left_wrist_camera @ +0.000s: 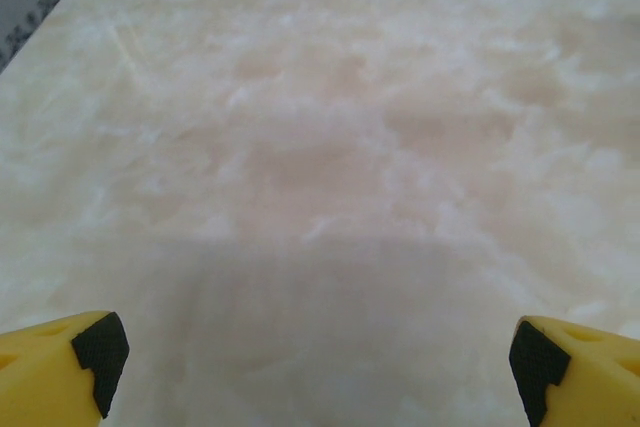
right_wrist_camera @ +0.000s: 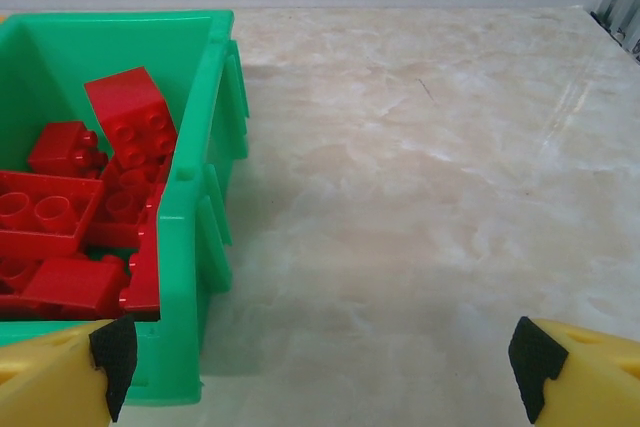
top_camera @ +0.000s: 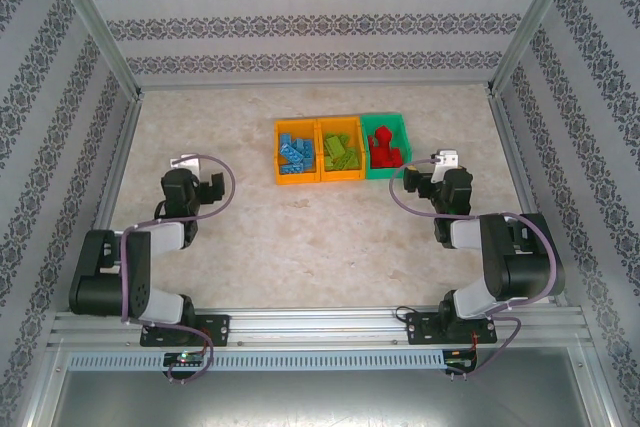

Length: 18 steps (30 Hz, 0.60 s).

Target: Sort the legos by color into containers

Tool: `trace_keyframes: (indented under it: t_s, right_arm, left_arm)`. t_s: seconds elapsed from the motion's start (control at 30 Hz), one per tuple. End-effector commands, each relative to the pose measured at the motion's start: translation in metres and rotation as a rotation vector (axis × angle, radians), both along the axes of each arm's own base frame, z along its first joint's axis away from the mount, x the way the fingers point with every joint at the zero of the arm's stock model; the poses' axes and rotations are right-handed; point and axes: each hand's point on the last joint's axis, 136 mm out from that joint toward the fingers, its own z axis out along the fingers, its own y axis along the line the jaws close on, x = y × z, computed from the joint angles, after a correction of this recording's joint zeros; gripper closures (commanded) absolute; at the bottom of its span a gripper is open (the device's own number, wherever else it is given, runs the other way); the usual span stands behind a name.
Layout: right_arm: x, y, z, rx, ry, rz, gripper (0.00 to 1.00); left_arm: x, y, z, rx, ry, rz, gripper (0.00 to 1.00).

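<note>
Three joined containers stand in a row at the table's back middle. The left orange bin point(top_camera: 281, 176) holds several blue legos point(top_camera: 294, 154). The middle orange bin point(top_camera: 340, 176) holds several lime green legos point(top_camera: 338, 151). The green bin point(top_camera: 399, 131) point(right_wrist_camera: 195, 197) holds several red legos point(top_camera: 383, 146) point(right_wrist_camera: 95, 207). My left gripper point(top_camera: 214, 190) point(left_wrist_camera: 315, 362) hangs open over bare table, left of the bins. My right gripper point(top_camera: 415, 183) point(right_wrist_camera: 322, 362) is open with nothing between its fingers, just right of the green bin's near corner.
Patterned walls and a metal frame point(top_camera: 300, 81) enclose the marble table point(top_camera: 320, 237). Both arm bases sit on the rail point(top_camera: 320, 327) at the near edge. Bare table lies right of the green bin in the right wrist view.
</note>
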Motion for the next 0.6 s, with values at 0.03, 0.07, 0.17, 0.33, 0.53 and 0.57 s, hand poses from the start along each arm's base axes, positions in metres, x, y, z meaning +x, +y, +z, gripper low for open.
trace_keyframes:
  t_s: [0.03, 0.07, 0.17, 0.33, 0.53, 0.57]
  right_arm:
    - [0.008, 0.001, 0.016, -0.009, -0.051, -0.008, 0.02]
    - [0.007, -0.002, 0.016, -0.01, -0.051, -0.029, 0.02]
    - [0.007, -0.007, 0.017, -0.016, -0.054, -0.059, 0.02]
    - [0.007, -0.008, 0.016, -0.024, -0.052, -0.07, 0.02]
    - [0.005, -0.014, 0.018, -0.038, -0.061, -0.123, 0.02]
    - [0.005, -0.015, 0.018, -0.041, -0.064, -0.134, 0.02]
  left_arm:
    - [0.015, -0.016, 0.003, -0.041, -0.099, -0.093, 0.0]
    - [0.014, -0.015, 0.002, -0.042, -0.087, -0.087, 0.0]
    - [0.015, -0.015, 0.003, -0.041, -0.097, -0.089, 0.0]
    - [0.014, -0.015, 0.002, -0.041, -0.095, -0.088, 0.0]
    - [0.014, -0.015, 0.002, -0.041, -0.091, -0.088, 0.0]
    - [0.014, -0.015, 0.002, -0.041, -0.091, -0.088, 0.0]
